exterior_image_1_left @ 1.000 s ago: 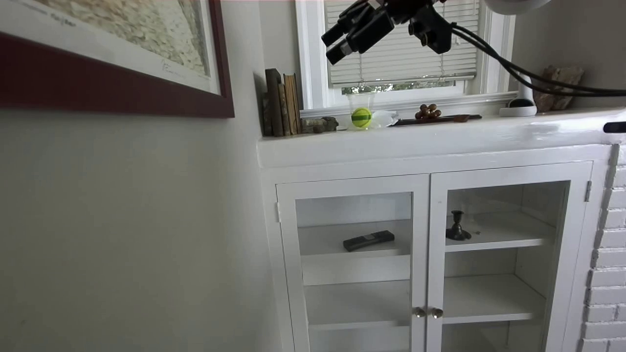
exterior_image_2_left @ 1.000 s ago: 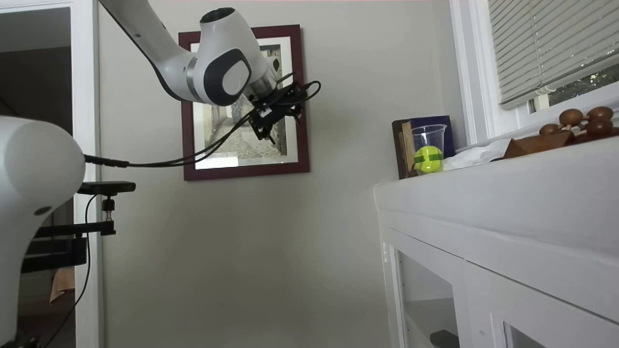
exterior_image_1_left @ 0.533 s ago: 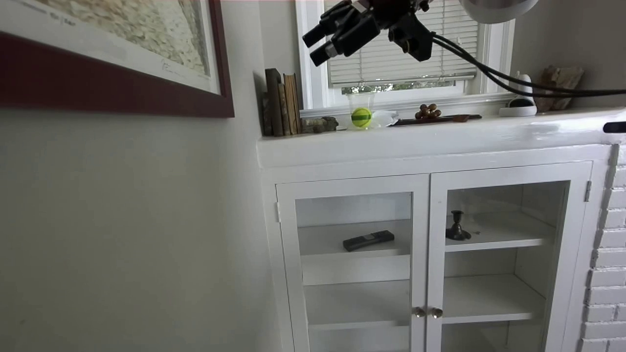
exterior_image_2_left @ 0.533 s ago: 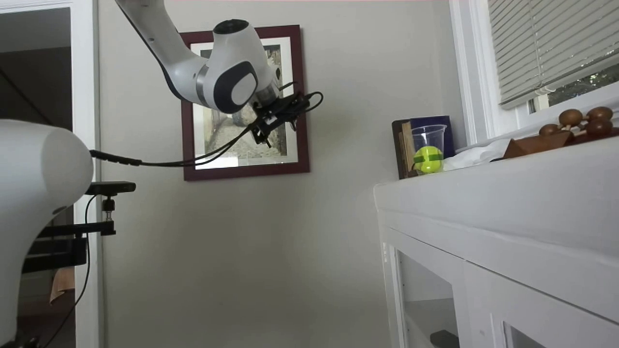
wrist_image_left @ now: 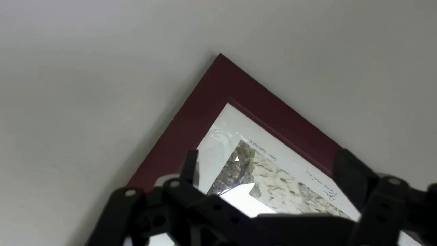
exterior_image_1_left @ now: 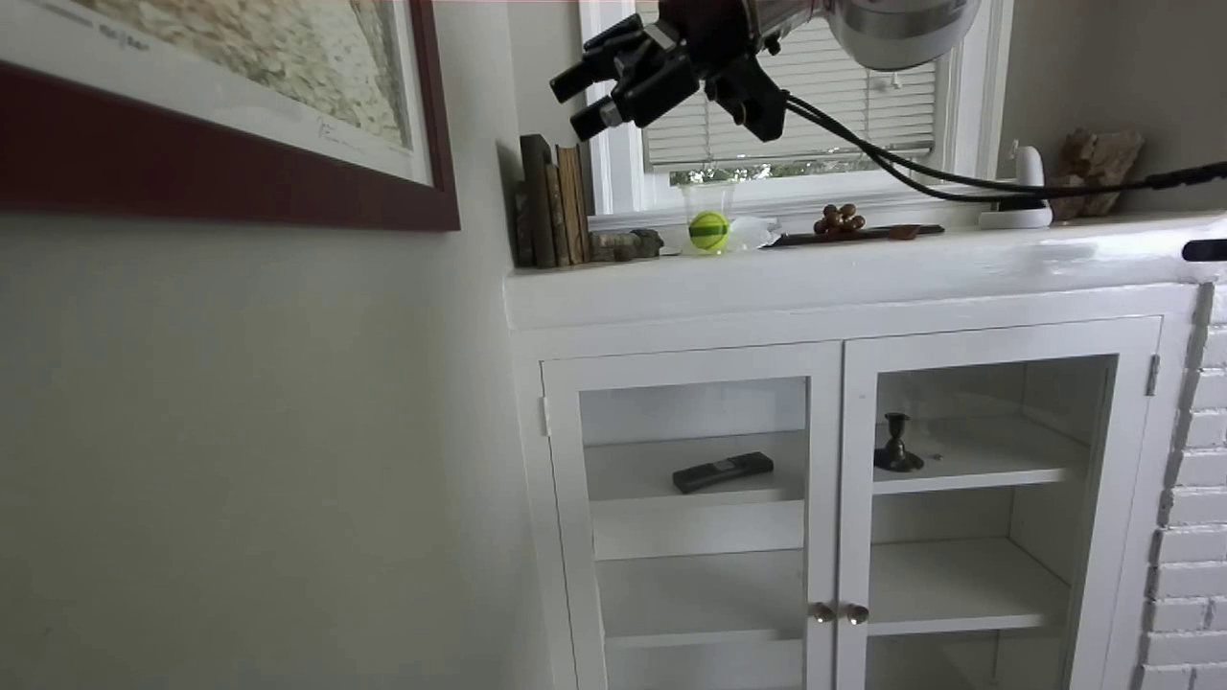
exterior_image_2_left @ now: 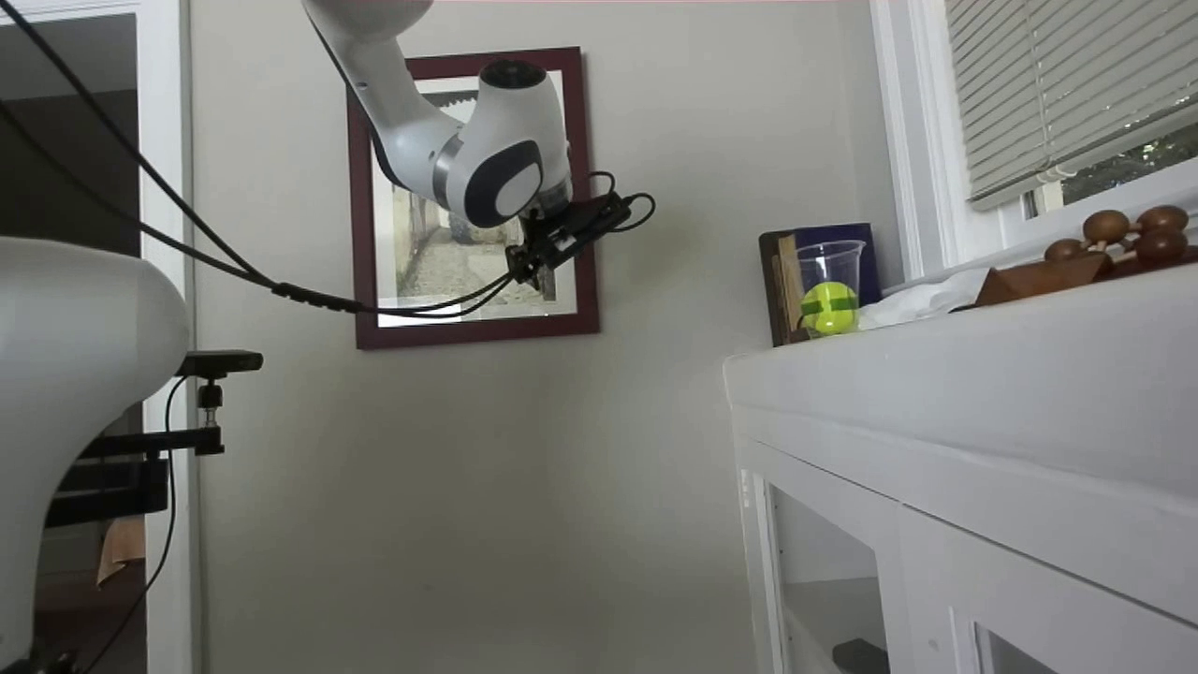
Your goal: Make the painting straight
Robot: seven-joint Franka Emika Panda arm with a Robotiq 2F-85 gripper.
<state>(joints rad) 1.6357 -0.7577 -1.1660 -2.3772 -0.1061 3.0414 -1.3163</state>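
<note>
The painting hangs on the wall with a wide dark reddish-brown frame. In an exterior view [exterior_image_2_left: 477, 330] it shows nearly whole, its lower edge slanting up to the right; my arm hides part of it. In an exterior view its lower corner part [exterior_image_1_left: 288, 182] shows at upper left. In the wrist view one frame corner [wrist_image_left: 218, 82] points up, with a pale mat and stone-like image inside. My gripper [wrist_image_left: 268, 164] is open, its fingers wide apart with nothing between them. In an exterior view my gripper [exterior_image_1_left: 580, 103] is apart from the painting, right of its corner.
A white cabinet ledge [exterior_image_1_left: 863, 273] carries books [exterior_image_1_left: 556, 206], a clear cup with a yellow-green ball [exterior_image_1_left: 708, 230], and brown wooden balls [exterior_image_1_left: 839, 218]. A window with blinds [exterior_image_1_left: 796, 105] is behind. My arm's cables [exterior_image_2_left: 318, 298] hang in front of the wall.
My gripper has moved left and slightly down in an exterior view, nearer the painting's side, and right and slightly down in an exterior view. The cables have swung. The painting has not visibly moved.
</note>
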